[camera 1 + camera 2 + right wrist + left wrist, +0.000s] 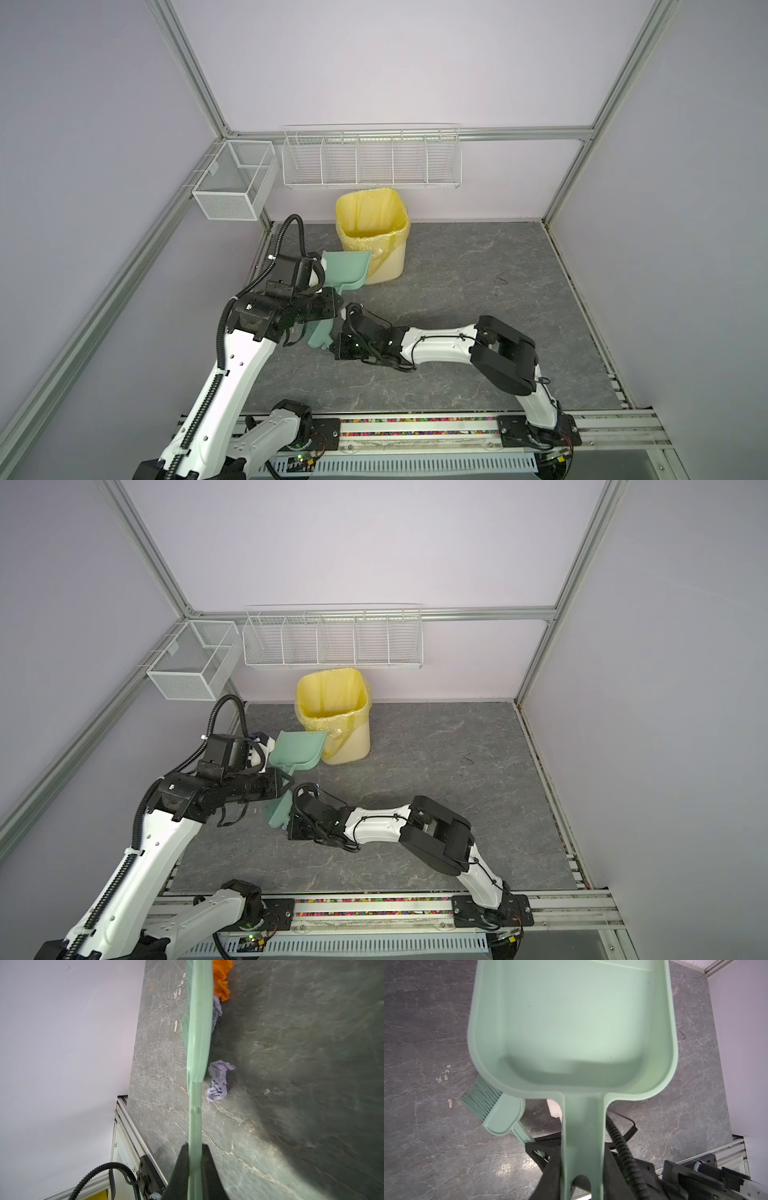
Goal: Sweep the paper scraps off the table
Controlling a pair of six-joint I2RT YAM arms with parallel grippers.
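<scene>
Several crumpled paper scraps (219,1080), veined table (457,291), left tool (581,1159) clamping smooth dustpan (571,1022), right tool (195,1152) clamping bristled brush (199,1022)

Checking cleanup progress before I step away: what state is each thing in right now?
dustpan: empty, handle clamped in the shut left gripper.
brush: handle clamped in the shut right gripper.
paper scraps: orange and lilac, loose on the table beside the brush.
bin: upright, open, yellow-lined.

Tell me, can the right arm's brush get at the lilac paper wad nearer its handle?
Probably yes: the right claw grips the brush, and that lilac wad lies beside its head, nothing between.
</scene>
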